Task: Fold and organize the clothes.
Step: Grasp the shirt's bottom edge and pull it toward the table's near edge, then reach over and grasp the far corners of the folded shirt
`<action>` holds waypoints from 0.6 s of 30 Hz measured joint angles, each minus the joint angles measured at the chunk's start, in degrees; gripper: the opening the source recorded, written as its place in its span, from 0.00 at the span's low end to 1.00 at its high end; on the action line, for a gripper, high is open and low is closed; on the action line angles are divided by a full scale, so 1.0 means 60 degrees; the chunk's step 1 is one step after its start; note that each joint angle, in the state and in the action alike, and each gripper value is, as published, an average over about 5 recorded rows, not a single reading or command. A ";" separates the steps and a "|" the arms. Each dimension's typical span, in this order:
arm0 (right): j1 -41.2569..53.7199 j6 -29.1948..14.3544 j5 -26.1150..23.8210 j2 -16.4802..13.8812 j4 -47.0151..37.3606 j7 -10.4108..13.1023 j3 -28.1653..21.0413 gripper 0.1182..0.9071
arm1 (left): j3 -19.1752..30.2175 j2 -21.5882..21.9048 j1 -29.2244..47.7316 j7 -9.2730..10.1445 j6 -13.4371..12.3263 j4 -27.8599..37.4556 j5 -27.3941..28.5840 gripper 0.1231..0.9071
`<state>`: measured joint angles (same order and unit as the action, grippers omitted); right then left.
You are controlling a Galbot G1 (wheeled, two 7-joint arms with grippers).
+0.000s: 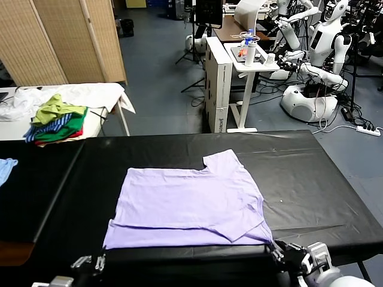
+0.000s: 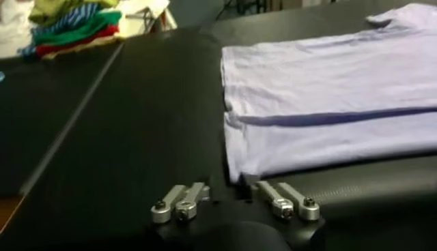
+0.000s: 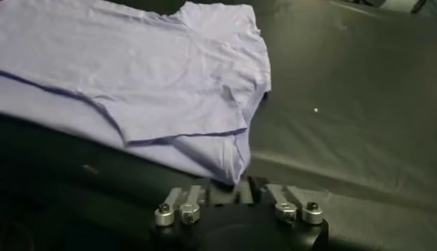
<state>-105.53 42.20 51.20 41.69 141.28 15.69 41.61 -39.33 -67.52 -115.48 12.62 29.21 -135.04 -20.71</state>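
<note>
The clothes are one lavender T-shirt (image 1: 188, 206) lying flat on the black table (image 1: 311, 179), folded over on itself, with one sleeve pointing to the far side. My left gripper (image 1: 90, 263) is at the table's near edge by the shirt's near left corner (image 2: 235, 170), and its jaws are open with nothing between them (image 2: 231, 189). My right gripper (image 1: 288, 254) is at the near right corner, also open (image 3: 229, 189). In the right wrist view the shirt (image 3: 157, 75) tapers to a corner tip just in front of the gap between the fingers.
A pile of green, blue-striped and red garments (image 1: 57, 122) lies on a white table at the back left. A light blue cloth (image 1: 5, 167) shows at the left edge. A white stand (image 1: 242, 72) and other robots (image 1: 311, 89) are beyond the table.
</note>
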 joint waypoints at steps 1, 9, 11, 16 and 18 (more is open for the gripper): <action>0.0177 0.0000 0.0107 -0.0027 -0.0023 -0.0014 0.0028 0.99 | -0.0048 -0.0013 0.0013 0.0029 0.0165 -0.0114 -0.0087 0.91; 0.3306 -0.0579 0.0572 -0.0127 -0.1601 -0.0047 -0.1002 1.00 | -0.0671 0.0435 0.1046 0.0501 0.0411 -0.0631 -0.2210 1.00; 0.4299 -0.0679 0.0602 -0.0129 -0.2231 -0.0051 -0.1521 1.00 | -0.0701 0.0668 0.1720 0.0667 0.0383 -0.0446 -0.2913 1.00; 0.6833 -0.0710 0.0552 0.0078 -0.3841 0.0035 -0.3096 1.00 | -0.0415 0.1247 0.3627 0.0790 0.0414 0.0507 -0.4138 1.00; 0.7806 -0.0621 0.0522 0.0247 -0.4535 0.0081 -0.3769 1.00 | -0.0216 0.1459 0.4360 0.0731 0.0499 0.0978 -0.4486 1.00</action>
<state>-58.69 38.47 54.33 43.17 114.07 16.17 18.99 -40.62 -58.77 -89.32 17.00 32.20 -129.17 -47.63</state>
